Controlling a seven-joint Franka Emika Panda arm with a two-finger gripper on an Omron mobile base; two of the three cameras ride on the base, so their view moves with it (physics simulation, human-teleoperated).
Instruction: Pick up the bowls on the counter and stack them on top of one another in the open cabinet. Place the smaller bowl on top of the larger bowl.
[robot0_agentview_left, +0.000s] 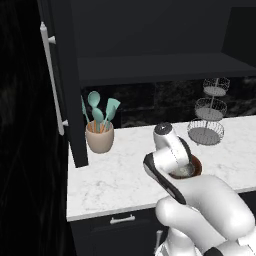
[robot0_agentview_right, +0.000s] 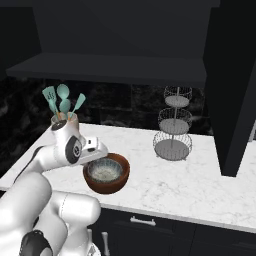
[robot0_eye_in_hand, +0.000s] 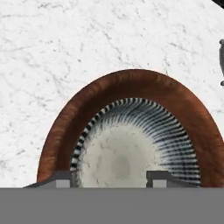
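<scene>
My gripper (robot0_eye_in_hand: 112, 177) hangs open over the smaller bowl (robot0_eye_in_hand: 131, 148), which sits nested in the larger bowl (robot0_eye_in_hand: 65, 122) on the counter (robot0_eye_in_hand: 52, 48) (not in the cabinet (robot0_agentview_right: 115, 65)). Risk: pinching only grey rim, so brown bowl stays behind or tips.

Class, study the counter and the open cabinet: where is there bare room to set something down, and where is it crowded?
Bare marble lies between the utensil crock and the larger bowl, and on the counter between the wire basket stand and the cabinet door. The cabinet shelf looks free. The front edge is crowded: the smaller bowl sits inside the larger one under the gripper.
</scene>
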